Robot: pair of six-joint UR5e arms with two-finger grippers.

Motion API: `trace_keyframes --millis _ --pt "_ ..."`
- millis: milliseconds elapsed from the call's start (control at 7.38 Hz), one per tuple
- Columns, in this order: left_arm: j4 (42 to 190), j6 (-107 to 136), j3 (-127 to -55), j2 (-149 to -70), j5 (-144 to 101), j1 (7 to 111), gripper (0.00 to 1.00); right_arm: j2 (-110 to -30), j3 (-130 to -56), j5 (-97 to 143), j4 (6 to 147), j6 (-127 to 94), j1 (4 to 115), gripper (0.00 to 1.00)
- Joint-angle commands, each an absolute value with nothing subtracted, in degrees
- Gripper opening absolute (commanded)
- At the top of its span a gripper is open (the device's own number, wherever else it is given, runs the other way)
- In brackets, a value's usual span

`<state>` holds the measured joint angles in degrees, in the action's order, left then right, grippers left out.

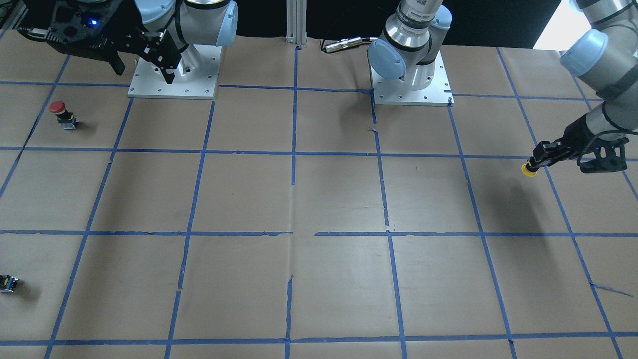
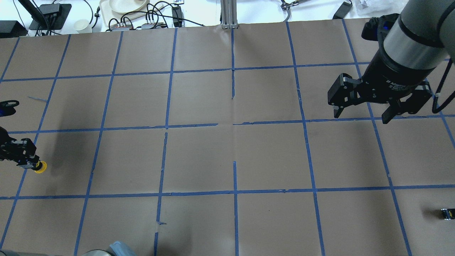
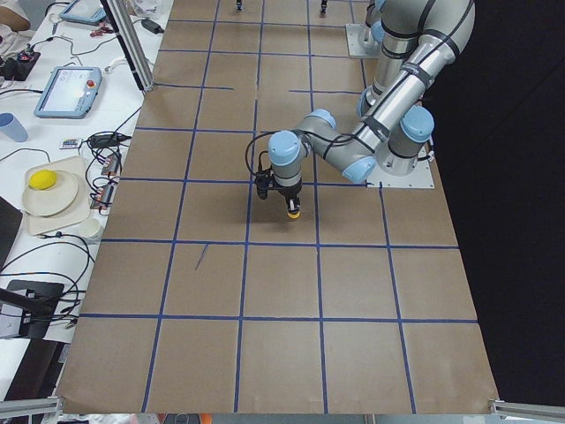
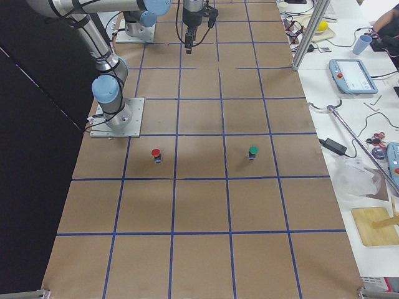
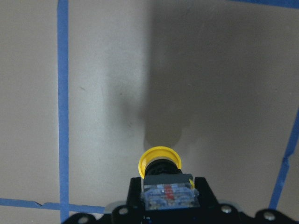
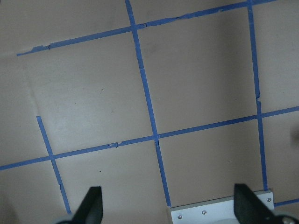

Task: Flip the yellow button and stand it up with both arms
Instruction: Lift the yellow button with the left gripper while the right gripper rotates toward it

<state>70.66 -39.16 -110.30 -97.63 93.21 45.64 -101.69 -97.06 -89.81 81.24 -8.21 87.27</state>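
Note:
The yellow button [image 5: 160,159] is held in my left gripper [image 1: 536,162] by its grey-black base block, with the yellow cap sticking out past the fingertips. It hangs a little above the paper and casts a shadow there. It shows at the left edge of the overhead view [image 2: 40,167], in the front view [image 1: 528,170] and in the left side view [image 3: 293,211]. My right gripper [image 2: 361,116] is open and empty, held high over the table's right side, far from the button. It also shows in the front view [image 1: 144,74].
A red-capped button [image 1: 62,112] stands near the right arm's base plate [image 1: 174,89]. A green-capped button [image 4: 252,151] stands beside it. The red-capped button's base shows at the right edge of the overhead view. The brown paper table [image 2: 231,156] carries a blue tape grid.

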Motion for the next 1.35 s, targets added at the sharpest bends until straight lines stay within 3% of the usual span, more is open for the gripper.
trace_keyframes --millis 0,406,1219 --pt "84.3 -39.9 -100.7 -96.9 89.5 49.5 0.09 -102.0 -97.6 -89.7 81.6 -8.2 87.3 1.00" --pt "101.1 -38.7 -93.4 -97.6 69.3 55.5 0.09 -101.5 -96.6 -84.9 82.1 -10.2 87.0 1.00" --pt "116.3 -36.8 -93.3 -95.9 22.2 71.7 0.09 -96.4 -91.0 -58.9 82.3 -50.6 86.8 1.00"
